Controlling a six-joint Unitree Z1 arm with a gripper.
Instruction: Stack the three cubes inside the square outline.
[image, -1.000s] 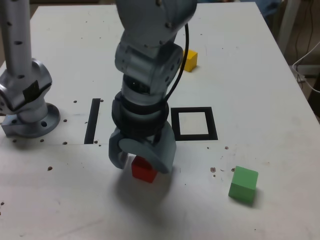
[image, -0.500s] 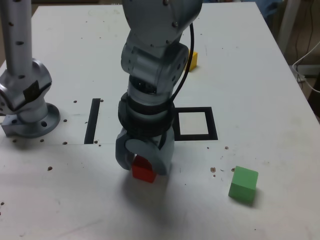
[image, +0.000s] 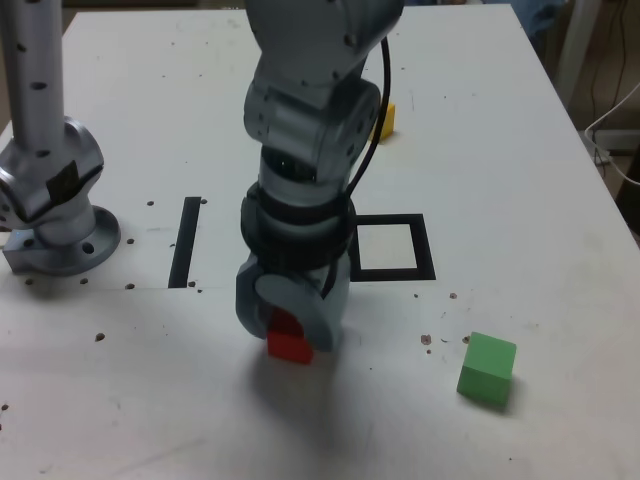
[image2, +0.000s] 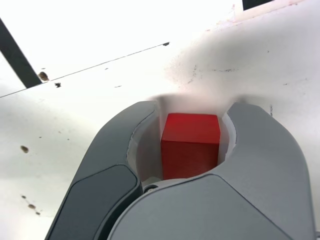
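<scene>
The tool is clamped on the red cube; the square outline lies toward the bench's right edge, exterior view.

The cube between the claw's two grey fingers is plain red. Well apart from the claw, one block is solid green, another yellow. The table is white, speckled brown; near the claw, a square outline shows black around white.

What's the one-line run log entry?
gripper: around red cube | green cube: outside outline | stack: not started
</scene>
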